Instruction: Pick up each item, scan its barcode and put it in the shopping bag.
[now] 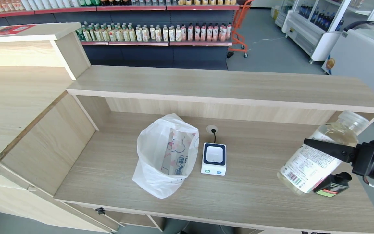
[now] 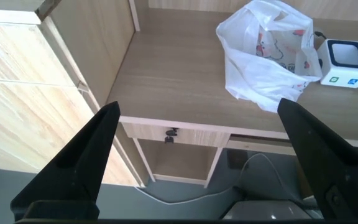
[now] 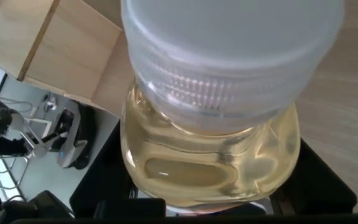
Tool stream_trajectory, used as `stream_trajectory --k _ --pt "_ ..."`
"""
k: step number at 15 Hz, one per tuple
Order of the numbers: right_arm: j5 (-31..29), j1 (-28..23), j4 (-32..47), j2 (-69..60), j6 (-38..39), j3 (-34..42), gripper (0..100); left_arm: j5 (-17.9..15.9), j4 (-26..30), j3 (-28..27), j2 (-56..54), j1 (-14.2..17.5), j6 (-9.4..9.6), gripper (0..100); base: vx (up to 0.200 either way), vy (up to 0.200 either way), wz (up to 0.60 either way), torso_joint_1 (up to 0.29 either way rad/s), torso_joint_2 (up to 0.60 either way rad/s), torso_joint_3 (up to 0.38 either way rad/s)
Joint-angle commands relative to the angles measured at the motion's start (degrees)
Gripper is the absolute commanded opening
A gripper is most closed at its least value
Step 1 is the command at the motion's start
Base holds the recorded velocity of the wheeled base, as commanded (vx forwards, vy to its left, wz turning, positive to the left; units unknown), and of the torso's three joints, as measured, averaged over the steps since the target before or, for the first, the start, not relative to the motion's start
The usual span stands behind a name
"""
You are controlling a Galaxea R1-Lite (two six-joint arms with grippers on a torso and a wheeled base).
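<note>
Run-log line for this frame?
right gripper: shut on bottle, tilted, above counter | left gripper: open, empty | scanner: beside shopping bag | bottle not bagged

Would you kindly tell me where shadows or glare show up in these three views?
Head view: even light, only faint shadows on the counter by the shopping bag. Left wrist view: the left hand is a dark silhouette against the lit counter. Right wrist view: a pale highlight glints on the bottle.

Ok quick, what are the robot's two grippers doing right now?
Left gripper: open, holding nothing.
Right gripper: shut on the clear bottle of yellowish liquid.
</note>
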Motion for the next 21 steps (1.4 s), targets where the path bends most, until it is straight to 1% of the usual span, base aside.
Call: stream_trajectory --k 1,4,6,8,9,10,11,12,13,16,17,19,21 --pt "0.1 0.0 -0.1 0.3 0.2 -0.1 0 0.0 0.0 -0.1 0.0 0.0 0.02 100 0.0 0.2 0.0 0.027 0.01 0.002" --pt "0.1 0.1 -0.5 2.3 0.2 -1.3 0 0.0 0.0 0.0 0.0 0.0 0.02 100 0.0 0.2 0.0 -0.004 0.0 0.005" --pt "0.1 0.4 -0.6 6.2 0.1 -4.4 0 0.0 0.0 0.0 0.0 0.0 -0.15 100 0.0 0.2 0.0 0.002 0.01 -0.007" --pt "-0.1 1.5 -1.0 9.5 -0.4 -6.3 0 0.0 0.0 0.0 0.0 0.0 0.02 100 0.0 0.0 0.0 0.0 0.0 0.0" --pt "-1.5 2.9 -2.5 12.3 -3.1 -6.3 0 0.0 0.0 0.0 0.0 0.0 -0.07 100 0.0 0.0 0.0 0.0 0.0 0.0" --pt "-5.6 5.9 -5.5 16.6 -6.3 -6.0 0 0.0 0.0 0.0 0.0 0.0 -0.07 100 0.0 0.0 0.0 0.0 0.0 0.0" --pt "-6.2 6.2 -5.9 17.0 -6.3 -5.9 0 0.0 0.0 0.0 0.0 0.0 -0.07 100 0.0 0.0 0.0 0.0 0.0 0.0" --pt "-10.2 9.1 -9.4 21.0 -6.4 -5.9 0 0.0 0.0 0.0 0.0 0.0 -0.07 100 0.0 0.0 0.0 0.0 0.0 0.0" --pt "-12.3 11.9 -12.9 25.7 -7.4 -6.5 0 0.0 0.0 0.0 0.0 0.0 -0.07 100 0.0 0.0 0.0 0.0 0.0 0.0" --pt "-16.6 15.5 -22.2 37.0 -11.4 -8.2 0 0.0 0.0 0.0 0.0 0.0 -0.07 100 0.0 0.0 0.0 0.0 0.0 0.0" --pt "-19.3 17.6 -26.7 42.2 -13.0 -8.6 0 0.0 0.0 0.0 0.0 0.0 -0.07 100 0.0 0.0 0.0 0.0 0.0 0.0" --pt "-23.6 19.9 -29.4 48.8 -17.7 -11.9 0 0.0 0.0 -0.1 0.0 0.0 -0.07 100 0.0 0.0 0.0 0.0 0.0 0.0" --pt "-24.4 21.8 -30.4 52.7 -18.1 -15.8 0 0.0 0.0 0.0 0.0 0.0 -0.07 100 0.0 0.0 0.0 0.0 0.0 0.0"
